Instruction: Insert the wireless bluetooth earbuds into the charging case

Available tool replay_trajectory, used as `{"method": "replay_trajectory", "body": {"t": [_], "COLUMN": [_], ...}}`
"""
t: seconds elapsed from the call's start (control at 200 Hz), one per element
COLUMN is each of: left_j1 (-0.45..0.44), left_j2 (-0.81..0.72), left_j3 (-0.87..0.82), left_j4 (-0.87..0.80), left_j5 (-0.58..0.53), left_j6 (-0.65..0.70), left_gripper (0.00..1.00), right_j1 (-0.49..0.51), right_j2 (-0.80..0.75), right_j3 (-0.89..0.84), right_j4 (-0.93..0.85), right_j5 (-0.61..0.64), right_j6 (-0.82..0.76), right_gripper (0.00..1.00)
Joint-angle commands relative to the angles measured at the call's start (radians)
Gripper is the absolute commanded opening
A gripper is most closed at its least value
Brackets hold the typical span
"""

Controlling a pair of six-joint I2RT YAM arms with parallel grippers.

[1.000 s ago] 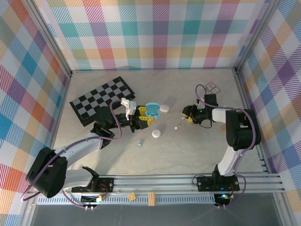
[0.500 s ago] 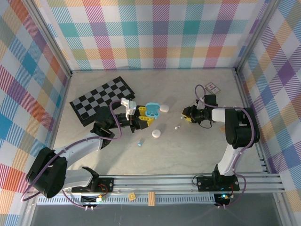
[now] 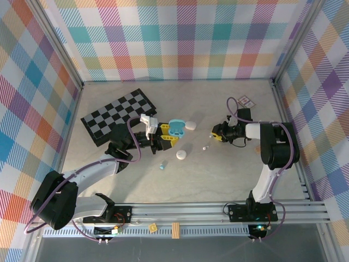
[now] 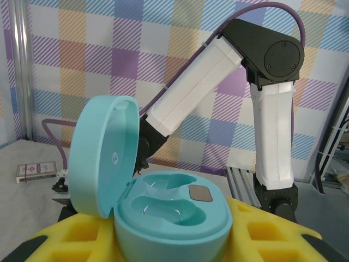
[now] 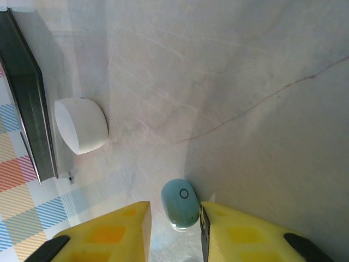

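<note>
Earbuds (image 3: 205, 147) lie loose on the table (image 3: 234, 180). A pale blue bud (image 5: 180, 208) sits right of the middle, between the yellow fingers (image 5: 109, 234) of the right gripper (image 3: 217, 134). The fingers stand a little apart, one on each side of the bud. A thin gap shows between the bud and one finger, so it is not pinched. A white bud (image 3: 205, 147) lies just near and left of that gripper, not touching it. A blue bud (image 3: 162, 165) lies left of the middle, nearer the arm bases and well apart from the other two.

The left gripper (image 3: 168, 135) is closed on the teal case (image 4: 174, 218), left of the middle. The case does not touch the table. Its lid (image 4: 101, 153) is open and stands up on one side. Two hollow beds show inside.

A white case (image 3: 190, 125) lies just right of the teal case. A second white case (image 3: 181, 155) lies on the near side of the left gripper, between the blue bud and the white bud. A black and white board (image 3: 119, 116) lies flat at the far left. A pack of cards (image 3: 246, 101) lies at the far right.
</note>
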Motion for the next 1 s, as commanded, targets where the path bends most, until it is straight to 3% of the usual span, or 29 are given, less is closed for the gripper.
{"method": "replay_trajectory", "body": {"t": [0.0,0.57,1.0], "left_j1": [-0.006,-0.006,-0.006], "left_j2": [-0.019,-0.022,-0.044], "left_j3": [0.005,0.005,-0.009], "left_j4": [0.020,0.017,-0.001], "left_j5": [0.008,0.009,0.001], "left_j6": [0.017,0.019,0.029], "left_gripper": [0.37,0.37,0.37], "right_j1": [0.034,0.071,0.094], "right_j2": [0.055,0.017,0.087], "right_j3": [0.015,0.063,0.143], "right_j4": [0.063,-0.051,-0.167], "right_j5": [-0.014,0.077,0.163], "right_j6": [-0.034,-0.110,-0.153], "right_gripper": [0.30,0.23,0.29]}}
